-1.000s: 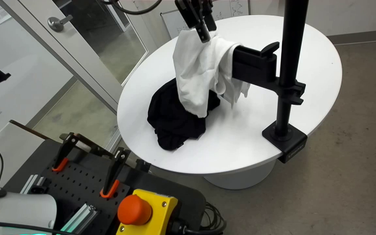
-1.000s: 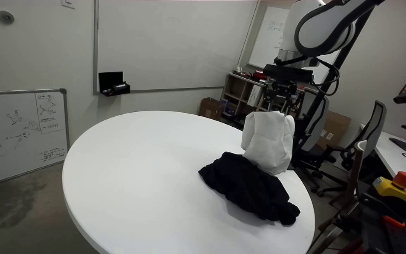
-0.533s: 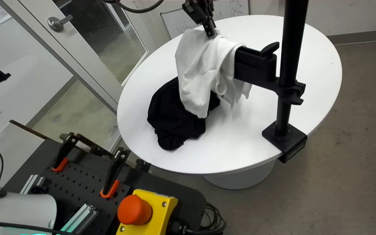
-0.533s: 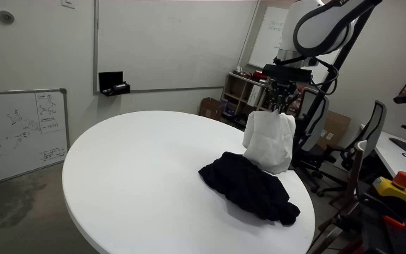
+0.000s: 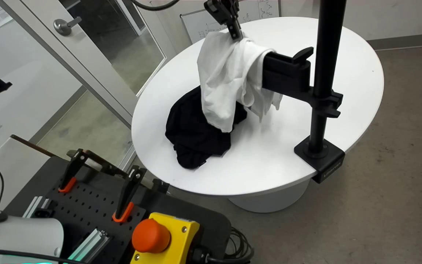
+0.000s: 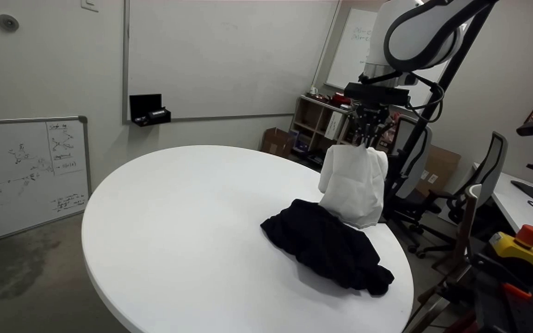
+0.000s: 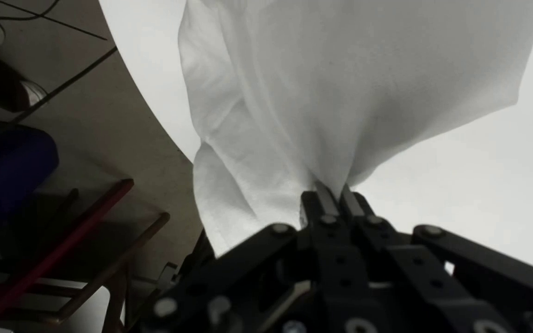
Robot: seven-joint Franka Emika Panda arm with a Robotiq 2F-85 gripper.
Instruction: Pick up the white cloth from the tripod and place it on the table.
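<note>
The white cloth hangs draped over the horizontal arm of the black tripod, its folds falling toward the table. At the cloth's upper part, my gripper points down with its fingers pinched together. In the wrist view a fold of the white cloth runs in between the tips of my gripper, which is shut on it. The white cloth also shows below my gripper in an exterior view, where it hides much of the tripod arm.
A crumpled black cloth lies on the table beneath the white one. The tripod's upright pole is clamped at the table edge. A yellow box with a red button sits on a dark cart nearby. Chairs stand behind the table.
My gripper's fingers have come together on the top of the white cloth. The cloth's top has shifted a little with them. The black cloth has stayed put.
</note>
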